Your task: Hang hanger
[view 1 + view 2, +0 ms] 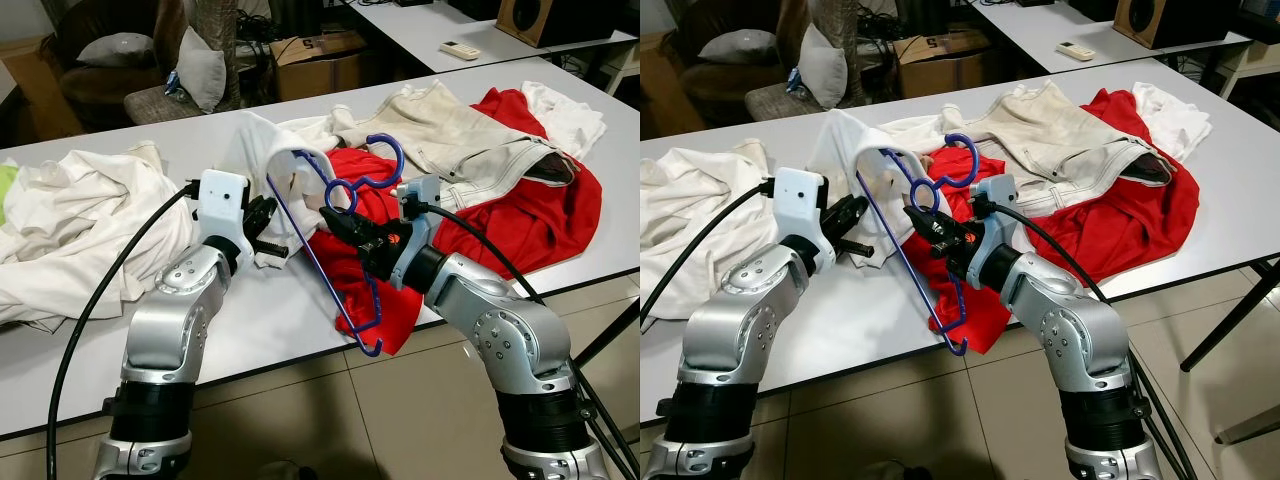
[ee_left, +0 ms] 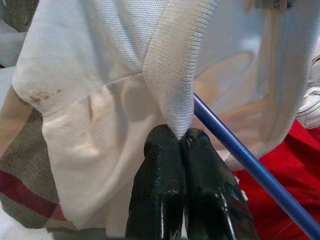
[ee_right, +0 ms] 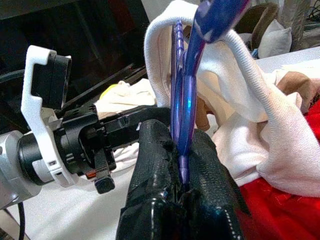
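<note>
- Your right pincer (image 1: 340, 222) is shut tight on the blue hanger (image 1: 335, 262). In the right wrist view you can see the blue bar squeezed between the two black fingers (image 3: 155, 170).
- The blue hanger is held up in the air over the front of the white surface (image 1: 270, 330). It is tilted. Its hook end (image 1: 385, 155) is up near the beige trousers (image 1: 470, 140), and its low end (image 1: 372, 347) hangs past the front edge of the surface.
- Your left pincer (image 1: 268, 228) is closed on the ribbed collar (image 2: 172, 75) of a white shirt (image 1: 265, 150). In the left wrist view the two fingertips (image 2: 162, 145) pinch the collar's edge, and the blue bar runs just beside them.
- The collar is lifted up and looped over the top part of the hanger, so the shirt and the hanger touch there.
- Under the hanger lies a red garment (image 1: 500, 215). It spreads over the right side of the surface and hangs a bit over the front edge.
- The beige trousers lie on top of the red garment, farther back.
- A heap of white cloth (image 1: 80, 230) lies on the left side of the surface, well apart from the hanger.
- Behind the surface you can see a cardboard box (image 1: 320, 60) and a chair with cushions (image 1: 130, 60).
- A white remote (image 1: 459, 49) lies on another table farther back.
</note>
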`<state>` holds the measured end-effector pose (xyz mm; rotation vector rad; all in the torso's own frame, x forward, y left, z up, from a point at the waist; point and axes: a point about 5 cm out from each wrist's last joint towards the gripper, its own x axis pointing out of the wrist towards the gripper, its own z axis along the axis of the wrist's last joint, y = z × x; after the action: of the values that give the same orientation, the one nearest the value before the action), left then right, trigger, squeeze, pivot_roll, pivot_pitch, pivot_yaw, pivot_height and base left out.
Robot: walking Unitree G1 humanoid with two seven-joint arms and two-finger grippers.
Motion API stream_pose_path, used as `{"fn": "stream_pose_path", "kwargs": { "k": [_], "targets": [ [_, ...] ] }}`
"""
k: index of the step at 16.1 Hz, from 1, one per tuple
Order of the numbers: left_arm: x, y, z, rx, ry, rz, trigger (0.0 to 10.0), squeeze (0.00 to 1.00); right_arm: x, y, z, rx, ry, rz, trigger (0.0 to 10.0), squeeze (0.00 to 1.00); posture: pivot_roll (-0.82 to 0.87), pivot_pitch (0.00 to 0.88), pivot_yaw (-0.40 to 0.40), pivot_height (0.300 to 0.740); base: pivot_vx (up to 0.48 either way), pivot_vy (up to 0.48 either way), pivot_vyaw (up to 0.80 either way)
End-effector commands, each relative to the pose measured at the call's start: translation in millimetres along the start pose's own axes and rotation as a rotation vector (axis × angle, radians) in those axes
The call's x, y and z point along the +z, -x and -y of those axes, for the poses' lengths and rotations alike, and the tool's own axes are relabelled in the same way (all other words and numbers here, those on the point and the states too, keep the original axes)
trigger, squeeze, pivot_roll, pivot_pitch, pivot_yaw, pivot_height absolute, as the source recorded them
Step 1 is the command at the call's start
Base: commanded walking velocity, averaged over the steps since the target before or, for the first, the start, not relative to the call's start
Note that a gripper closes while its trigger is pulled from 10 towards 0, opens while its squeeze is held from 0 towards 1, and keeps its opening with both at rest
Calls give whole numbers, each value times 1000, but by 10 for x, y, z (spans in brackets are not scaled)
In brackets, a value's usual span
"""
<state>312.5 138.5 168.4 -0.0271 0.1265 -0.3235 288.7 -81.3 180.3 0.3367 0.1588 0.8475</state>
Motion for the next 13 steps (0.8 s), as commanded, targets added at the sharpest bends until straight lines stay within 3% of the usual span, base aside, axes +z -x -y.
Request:
{"fn": "stream_pose_path", "kwargs": {
  "k": [1, 3, 5, 6, 8, 10, 13],
  "targets": [
    [37, 32, -52, -11, 25, 27, 0, 0, 77, -22, -18, 6, 2, 26, 10000, 0, -46, 0, 126, 740, 0, 0, 0],
    [215, 88, -187, -55, 16, 112, 0, 0, 71, 7, 38, -29, -8, 29, 10000, 0, -40, 0, 121, 740, 0, 0, 0],
    [468, 167, -432, -75, -16, 199, 0, 0, 47, 50, 118, -67, -20, 24, 10000, 0, -35, 0, 119, 740, 0, 0, 0],
    [704, 248, -647, -91, -34, 252, 0, 0, 20, 84, 177, -92, -31, 16, 10000, 0, -29, 0, 120, 740, 0, 0, 0],
    [1036, 341, -827, -127, -81, 314, 0, 0, 9, 110, 217, -107, -43, 14, 10000, 0, -28, 0, 127, 740, 0, 0, 0],
    [1192, 366, -856, -181, -146, 325, 0, 0, 6, 122, 225, -106, -64, 14, 10000, 0, -28, 0, 127, 740, 0, 0, 0],
    [1159, 392, -763, -335, -254, 223, 0, 0, -84, 128, 255, -139, -96, -44, 10000, 0, -34, 0, 143, 740, 0, 0, 0]
  ]
}}
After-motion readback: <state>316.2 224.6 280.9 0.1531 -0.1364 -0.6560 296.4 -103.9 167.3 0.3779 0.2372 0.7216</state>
